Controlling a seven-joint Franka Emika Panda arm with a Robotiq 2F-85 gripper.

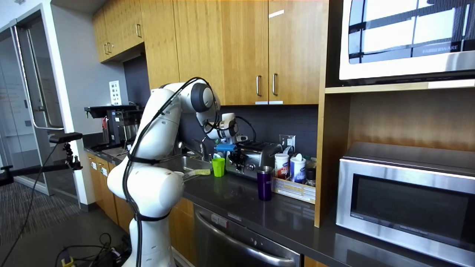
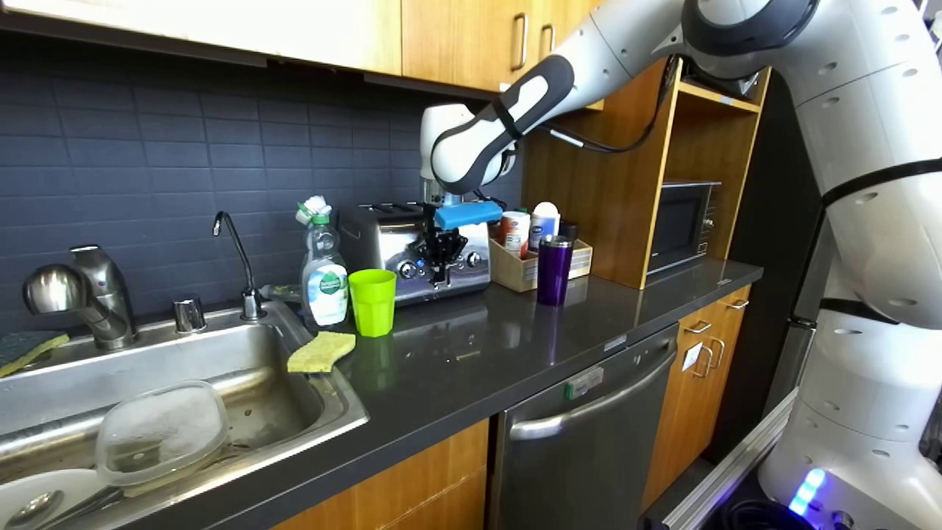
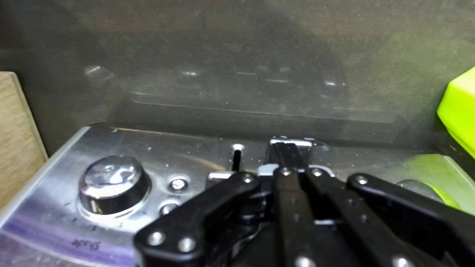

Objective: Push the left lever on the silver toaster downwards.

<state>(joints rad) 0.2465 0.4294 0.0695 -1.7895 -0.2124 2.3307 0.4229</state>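
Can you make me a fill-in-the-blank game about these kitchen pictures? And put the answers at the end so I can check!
1. The black pincer is in ____ of the toaster.
2. The cup near the toaster is bright ____.
3. The sponge right by that cup is ____.
4. In the wrist view, the upside-down word printed near the shiny round knob is ____.

Missing words: front; green; yellow; Shade.

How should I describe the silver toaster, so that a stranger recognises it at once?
Find the steel sink, then follow the dark counter past the green cup toward the purple tumbler. The silver toaster stands between them, nearer the wall. Unlike both, it is a wide metal box with round front knobs.
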